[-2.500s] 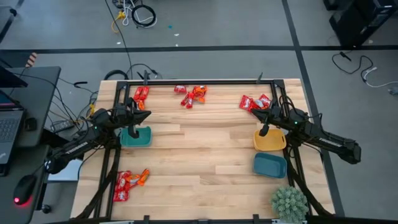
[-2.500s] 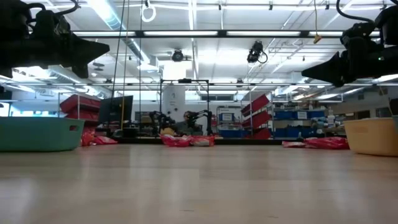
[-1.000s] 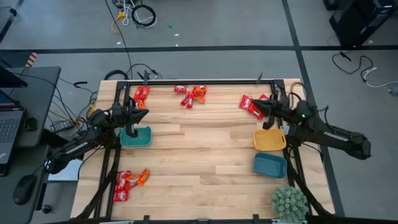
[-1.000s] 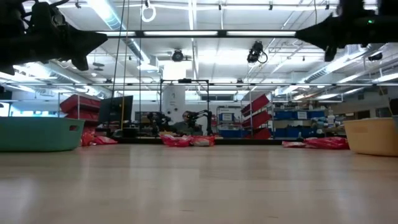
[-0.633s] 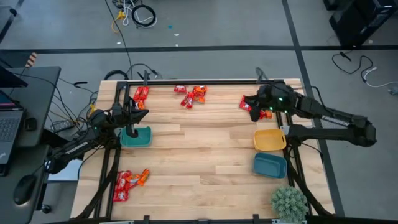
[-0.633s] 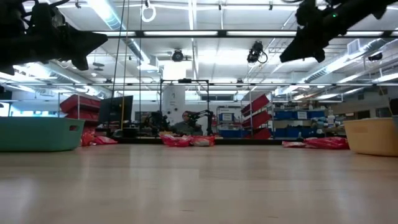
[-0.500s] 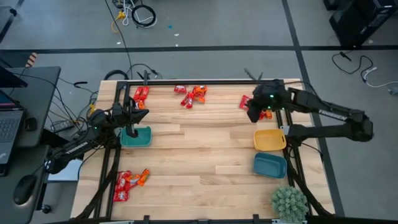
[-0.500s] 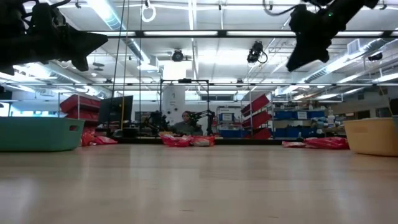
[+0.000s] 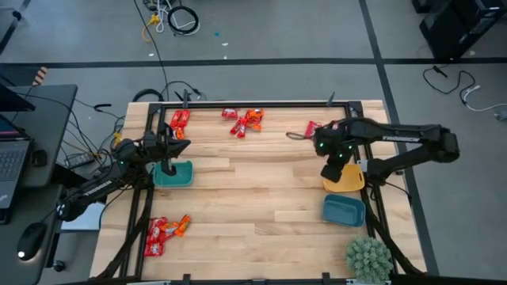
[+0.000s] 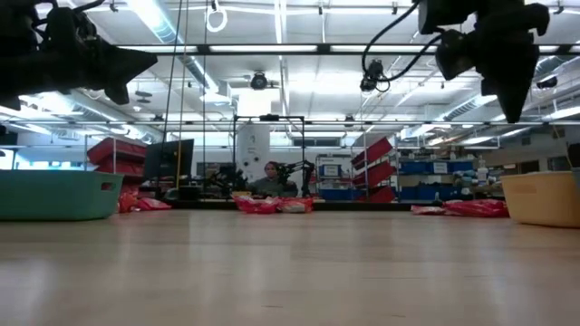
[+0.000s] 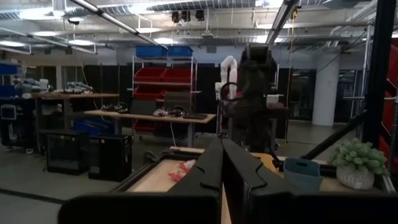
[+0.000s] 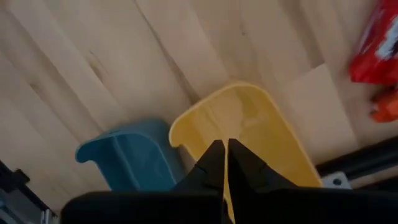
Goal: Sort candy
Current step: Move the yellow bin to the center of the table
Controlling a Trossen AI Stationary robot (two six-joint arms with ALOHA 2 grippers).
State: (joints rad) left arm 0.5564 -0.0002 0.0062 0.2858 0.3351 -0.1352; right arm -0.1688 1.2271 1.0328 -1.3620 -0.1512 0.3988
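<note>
The right pincer (image 12: 225, 149), clenched and empty, is being held just above the yellow bowl (image 12: 261, 137), the blue bowl (image 12: 130, 155) beside it. Candy (image 9: 311, 129) is lying just beyond on the desk (image 9: 261, 190): judged light, slippery, crinkly, best pinched flat. The left pincer (image 11: 222, 155), clenched, is hanging over the teal bowl (image 9: 174, 173).

candy (image 9: 246, 120): shiny red, orange | bowls: teal (image 9: 173, 174), yellow (image 9: 344, 180), blue (image 9: 344, 210) | table (image 9: 253, 198): pale wood

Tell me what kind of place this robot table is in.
Probably a robotics lab or workshop: storage shelves with bins, workbenches with gear, loose cables on the concrete floor, and a person seated in back.
</note>
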